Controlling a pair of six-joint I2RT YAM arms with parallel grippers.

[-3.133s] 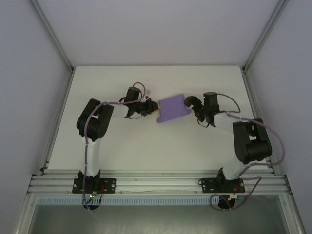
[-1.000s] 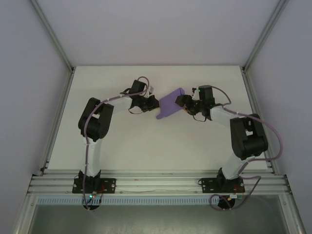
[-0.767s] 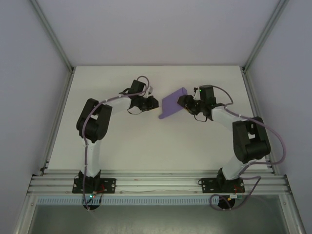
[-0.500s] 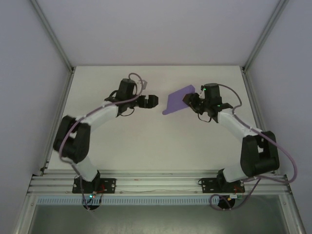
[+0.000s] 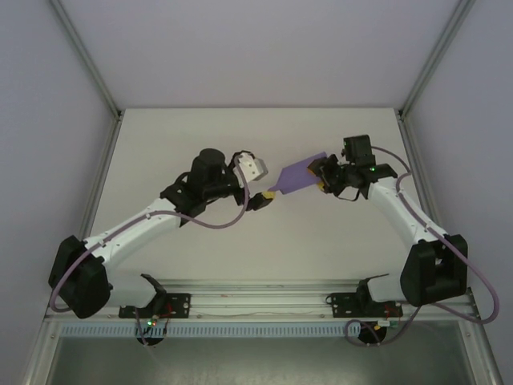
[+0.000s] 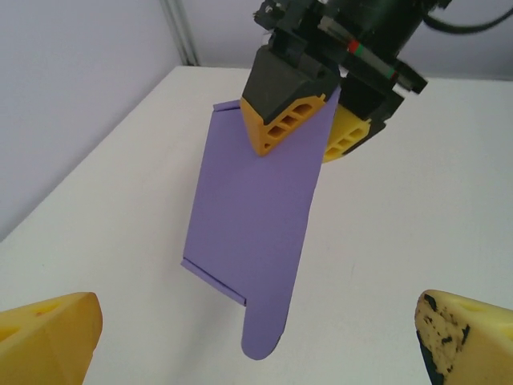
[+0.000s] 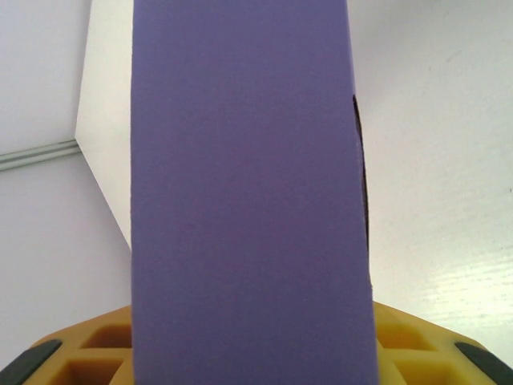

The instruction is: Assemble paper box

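Handover: released paper box [image 5: 300, 175] from left claw [image 5: 263, 199], spread wide; kept it clamped, opened out, in right claw [image 5: 323, 180] above tabletop [image 5: 240, 257]. Freed left claw for folding flaps.

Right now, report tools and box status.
Left tool open, touching nothing. Right tool shut on paper box, opened out, not fully assembled. No obstruction seen.
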